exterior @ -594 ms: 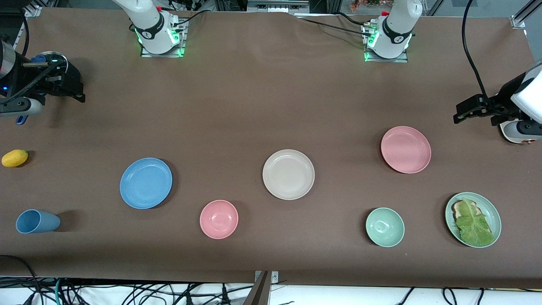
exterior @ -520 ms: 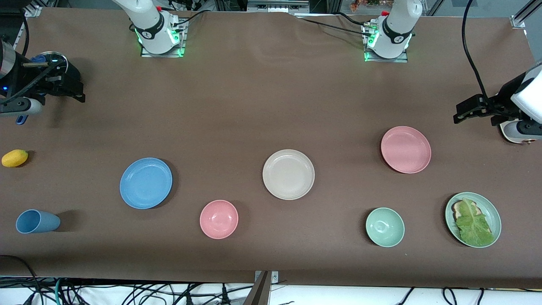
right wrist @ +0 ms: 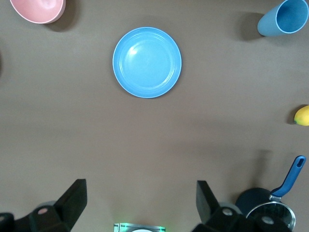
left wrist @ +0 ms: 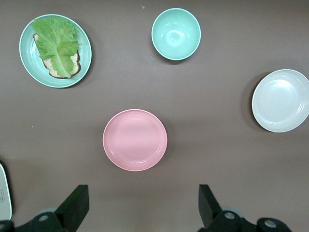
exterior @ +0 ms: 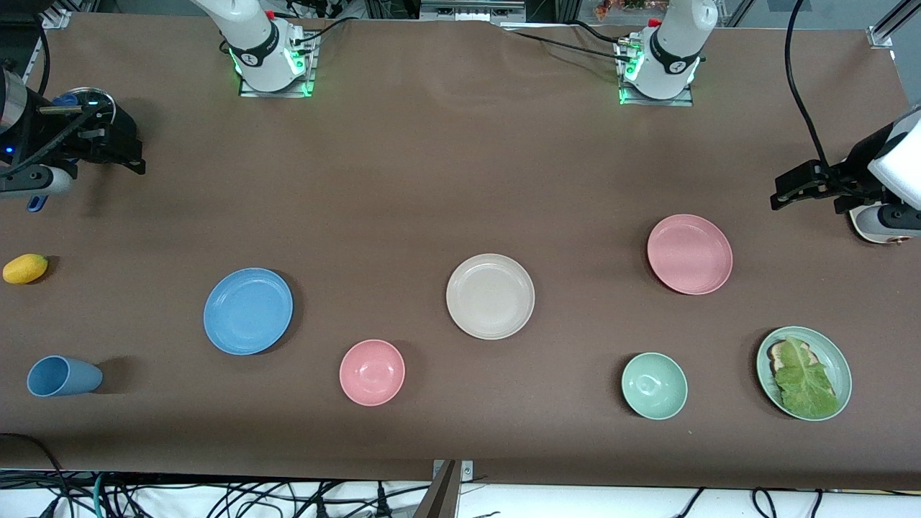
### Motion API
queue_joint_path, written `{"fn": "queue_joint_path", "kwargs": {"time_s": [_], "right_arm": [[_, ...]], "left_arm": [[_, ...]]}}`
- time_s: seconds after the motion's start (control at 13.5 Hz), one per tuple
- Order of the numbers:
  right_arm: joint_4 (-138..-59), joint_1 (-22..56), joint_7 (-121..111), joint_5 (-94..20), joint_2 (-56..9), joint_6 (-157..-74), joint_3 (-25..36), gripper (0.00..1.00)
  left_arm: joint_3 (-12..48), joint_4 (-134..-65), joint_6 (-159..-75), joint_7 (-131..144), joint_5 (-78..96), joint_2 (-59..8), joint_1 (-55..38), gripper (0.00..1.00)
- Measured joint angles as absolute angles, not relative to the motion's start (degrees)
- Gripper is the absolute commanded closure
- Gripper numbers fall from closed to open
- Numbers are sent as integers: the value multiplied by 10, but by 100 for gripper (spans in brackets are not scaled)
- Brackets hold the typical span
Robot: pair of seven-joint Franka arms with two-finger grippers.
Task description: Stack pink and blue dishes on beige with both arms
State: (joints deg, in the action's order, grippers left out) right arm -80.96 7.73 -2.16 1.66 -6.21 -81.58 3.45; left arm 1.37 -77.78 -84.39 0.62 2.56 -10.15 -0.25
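Blue plate, beige plate, pink plate lie flat (well apart).

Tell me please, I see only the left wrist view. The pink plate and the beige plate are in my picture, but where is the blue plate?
Observer: The blue plate lies toward the right arm's end. The beige plate is between it and the pink plate.
Operator: Is something on it?
Observer: No, nothing. A pink bowl sits apart from it, nearer to the front camera.
Operator: And the right hand?
Observer: The right hand is open and holds nothing. It is in the air at the right arm's end, close to a pot with a blue handle.
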Motion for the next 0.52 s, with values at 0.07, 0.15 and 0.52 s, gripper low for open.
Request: {"fn": "queue_joint_path", "kwargs": {"time_s": [0.07, 0.15, 0.52], "right_arm": [[-810, 77, -22, 17, -62, -816, 35, 0], [-810, 77, -22, 17, -62, -816, 35, 0], [-810, 75, -21, 17, -62, -830, 36, 0]], "left_arm": [[14, -778, -844, 6, 26, -101, -3, 0], [14, -778, -844, 6, 26, -101, -3, 0], [14, -778, -844, 6, 26, -103, -3, 0]]}}
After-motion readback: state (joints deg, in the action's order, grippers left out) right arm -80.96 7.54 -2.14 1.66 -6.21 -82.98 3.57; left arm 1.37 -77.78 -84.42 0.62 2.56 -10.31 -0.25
